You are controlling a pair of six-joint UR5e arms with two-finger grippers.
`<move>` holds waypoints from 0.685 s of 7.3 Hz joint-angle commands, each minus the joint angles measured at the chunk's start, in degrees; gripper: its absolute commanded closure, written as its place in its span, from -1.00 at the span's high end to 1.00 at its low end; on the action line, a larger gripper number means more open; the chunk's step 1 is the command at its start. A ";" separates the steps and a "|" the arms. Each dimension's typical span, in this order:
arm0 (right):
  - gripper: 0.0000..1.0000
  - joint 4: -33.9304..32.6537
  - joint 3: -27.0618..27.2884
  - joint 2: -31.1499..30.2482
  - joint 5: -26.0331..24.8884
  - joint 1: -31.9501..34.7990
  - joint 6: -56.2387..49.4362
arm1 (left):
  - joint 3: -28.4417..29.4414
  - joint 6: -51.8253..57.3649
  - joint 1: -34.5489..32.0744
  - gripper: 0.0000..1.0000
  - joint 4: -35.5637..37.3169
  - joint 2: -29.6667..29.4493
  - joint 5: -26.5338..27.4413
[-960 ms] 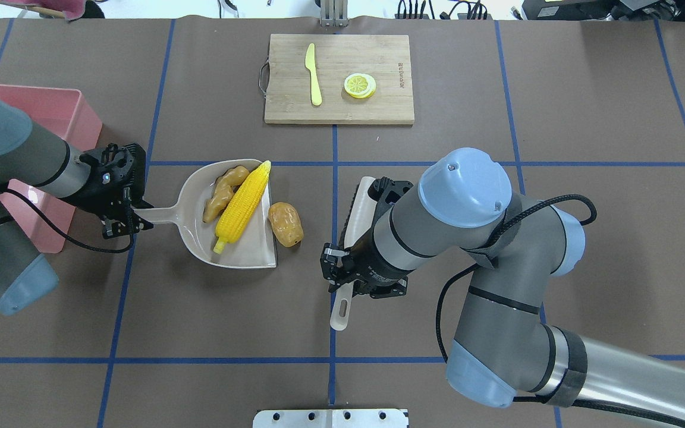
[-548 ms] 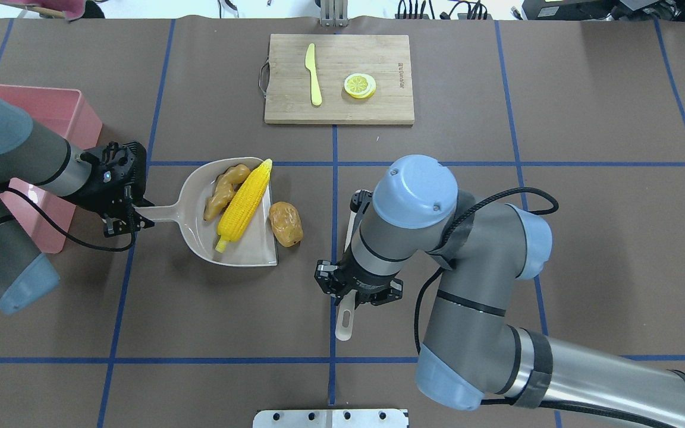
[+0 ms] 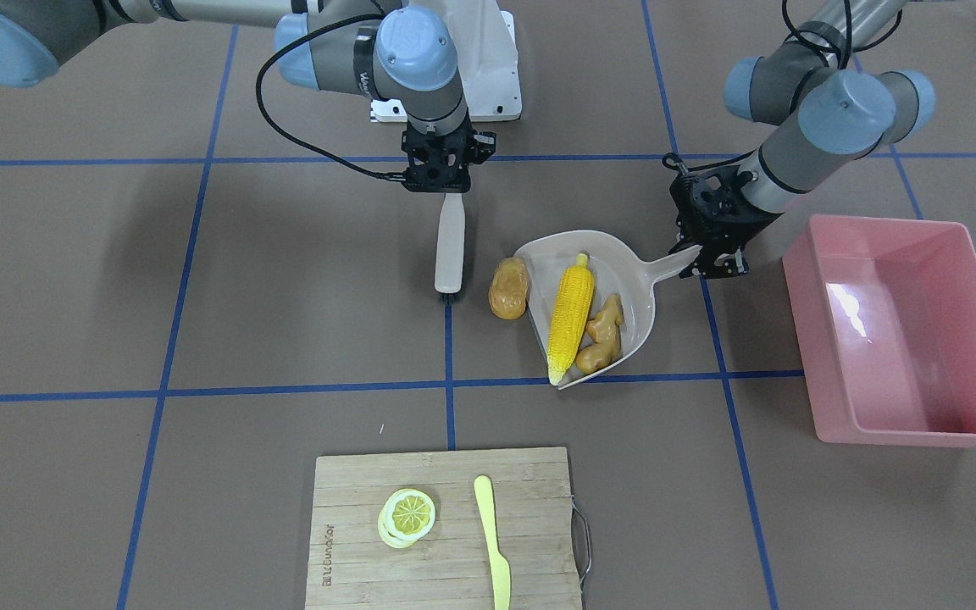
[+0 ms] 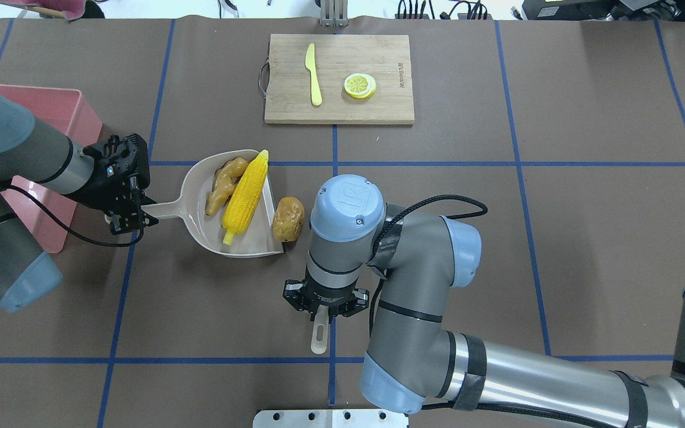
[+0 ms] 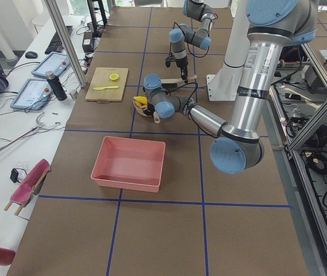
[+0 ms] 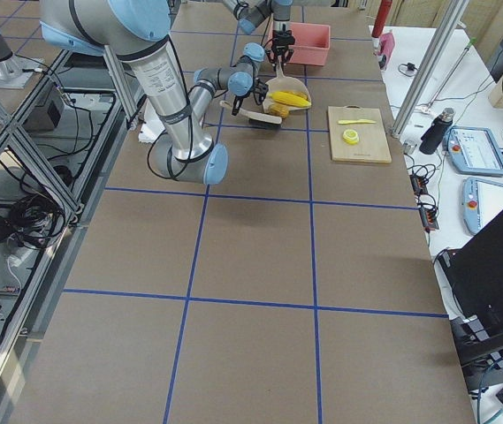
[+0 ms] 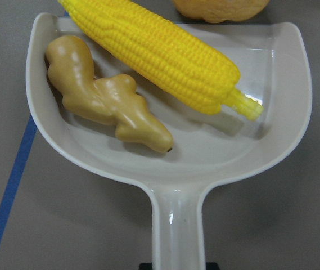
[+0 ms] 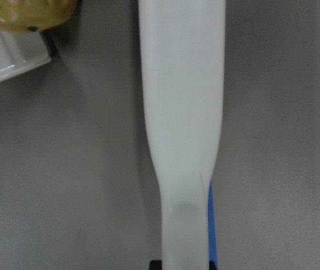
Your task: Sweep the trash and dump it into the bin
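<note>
The beige dustpan (image 4: 247,245) lies on the table with the yellow corn cob (image 4: 246,196) and the tan ginger root (image 4: 222,184) inside it. My left gripper (image 4: 131,211) is shut on the dustpan's handle. The brown potato (image 4: 288,219) rests on the table just outside the pan's open lip. My right gripper (image 4: 321,312) is shut on the handle of a beige brush (image 3: 450,246), whose dark bristles stand on the table beside the potato. The pink bin (image 3: 878,224) sits empty beyond the dustpan's handle, partly hidden under my left arm in the overhead view.
A wooden cutting board (image 4: 378,107) at the far middle carries a pale yellow knife (image 4: 314,74) and a lemon slice (image 4: 360,85). Blue tape lines cross the brown table. My right arm's wrist (image 4: 348,208) hangs over the brush.
My right arm has lowered the brush toward the table. The dustpan has shifted slightly, with the corn and ginger still in it.
</note>
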 commanded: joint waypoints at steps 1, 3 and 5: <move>-1.00 0.29 -2.41 2.65 -0.20 -0.81 -1.57 | 0.04 -0.38 0.01 -1.00 0.01 -0.03 0.00; -1.00 0.56 -2.32 3.88 -0.20 -1.68 -1.49 | 0.04 0.32 0.19 -1.00 -0.08 -0.03 0.00; -1.00 4.31 -3.02 4.15 -0.72 -2.30 -1.40 | 0.04 0.32 0.19 -1.00 -0.17 -0.21 0.00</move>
